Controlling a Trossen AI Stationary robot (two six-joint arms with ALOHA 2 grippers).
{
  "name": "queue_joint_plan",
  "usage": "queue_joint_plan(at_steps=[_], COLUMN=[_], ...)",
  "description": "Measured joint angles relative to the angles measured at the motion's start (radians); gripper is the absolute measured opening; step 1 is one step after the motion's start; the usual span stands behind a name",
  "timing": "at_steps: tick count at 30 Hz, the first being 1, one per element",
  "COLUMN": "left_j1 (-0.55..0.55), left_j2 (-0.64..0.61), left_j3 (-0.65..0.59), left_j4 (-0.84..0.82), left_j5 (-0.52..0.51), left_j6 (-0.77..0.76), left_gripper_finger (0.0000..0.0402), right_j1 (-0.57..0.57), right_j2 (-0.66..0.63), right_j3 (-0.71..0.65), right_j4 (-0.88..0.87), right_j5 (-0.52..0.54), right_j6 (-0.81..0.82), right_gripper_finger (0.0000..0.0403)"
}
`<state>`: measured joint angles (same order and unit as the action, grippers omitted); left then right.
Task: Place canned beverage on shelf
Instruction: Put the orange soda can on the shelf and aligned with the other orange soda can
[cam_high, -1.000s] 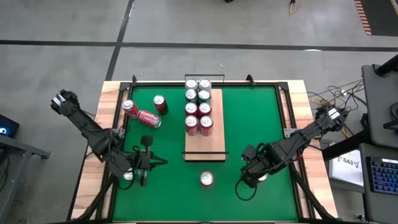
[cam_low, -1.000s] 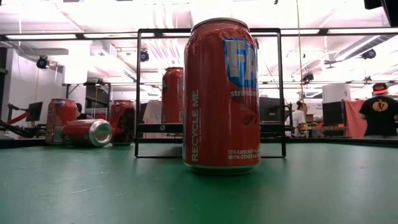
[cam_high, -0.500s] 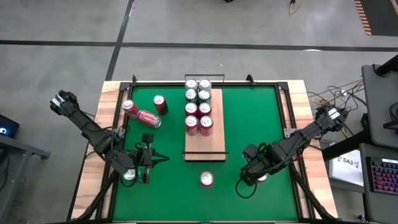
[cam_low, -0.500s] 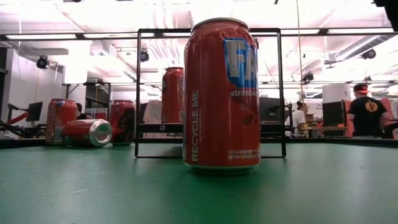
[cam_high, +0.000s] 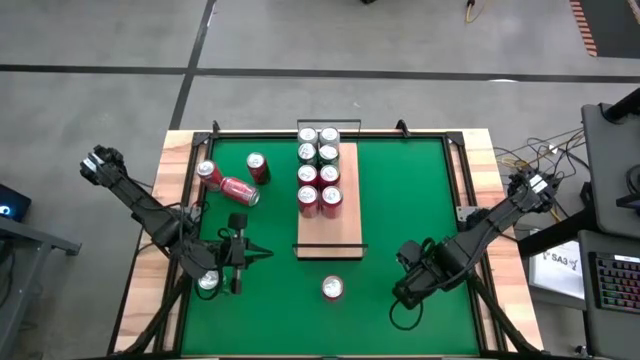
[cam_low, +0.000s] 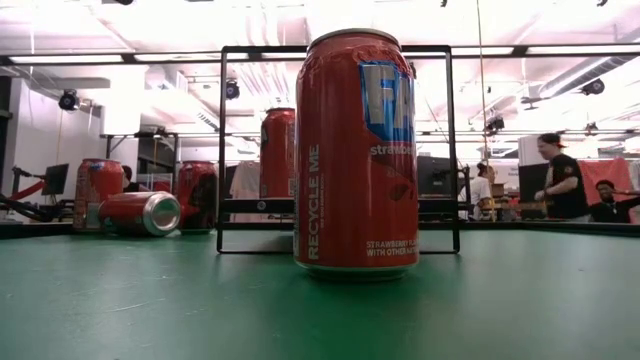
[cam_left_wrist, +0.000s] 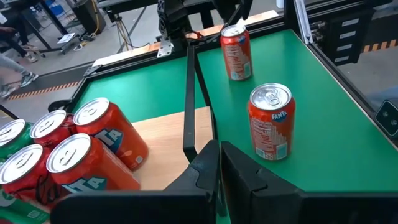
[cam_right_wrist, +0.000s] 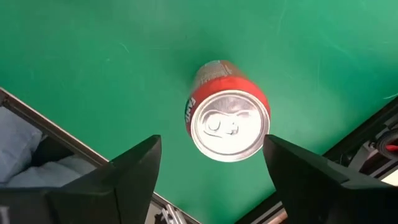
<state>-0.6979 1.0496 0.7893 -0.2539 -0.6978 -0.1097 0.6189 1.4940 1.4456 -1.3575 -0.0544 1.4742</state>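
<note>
The can (cam_high: 333, 288) is standing upright on the mat just off the shelf's (cam_high: 330, 238) near end. The right gripper (cam_right_wrist: 211, 163) is hovering right above it, fingers partly open. The left gripper (cam_left_wrist: 219, 163), pressed shut, is sitting farther off.

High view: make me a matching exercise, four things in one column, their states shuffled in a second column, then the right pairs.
1 pale wood-grain shelf board
2 lone red soda can off its bare end
3 nearest red soda can of the left trio
4 left gripper

a shut, empty
b lying on its side
c half loaded with cans
d standing upright

Pairs: 1c, 2d, 3b, 4a
</note>
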Motion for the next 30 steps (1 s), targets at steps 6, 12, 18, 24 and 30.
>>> queue_joint_plan(at_steps=[6, 12, 18, 24, 30], left_j1=[0.0, 0.0, 0.002, 0.019, 0.046], left_j2=[0.0, 0.0, 0.0, 0.0, 0.0], left_j3=[0.0, 0.0, 0.0, 0.0, 0.0], left_j4=[0.0, 0.0, 0.001, 0.011, 0.019], left_j5=[0.0, 0.0, 0.0, -0.001, 0.0], left_j6=[-0.003, -0.003, -0.003, 0.006, 0.007], left_gripper_finger=[0.0, 0.0, 0.0, 0.0, 0.0], right_j1=[-0.002, -0.001, -0.002, -0.002, -0.002], right_j2=[0.0, 0.0, 0.0, 0.0, 0.0], right_j3=[-0.006, -0.051, -0.076, -0.077, -0.077], right_j4=[0.001, 0.0, -0.002, -0.001, 0.002], right_j5=[0.001, 0.001, 0.0, 0.004, 0.029], right_j6=[0.004, 0.009, -0.006, -0.028, -0.11], right_gripper_finger=[0.0274, 0.0274, 0.027, 0.0274, 0.0271])
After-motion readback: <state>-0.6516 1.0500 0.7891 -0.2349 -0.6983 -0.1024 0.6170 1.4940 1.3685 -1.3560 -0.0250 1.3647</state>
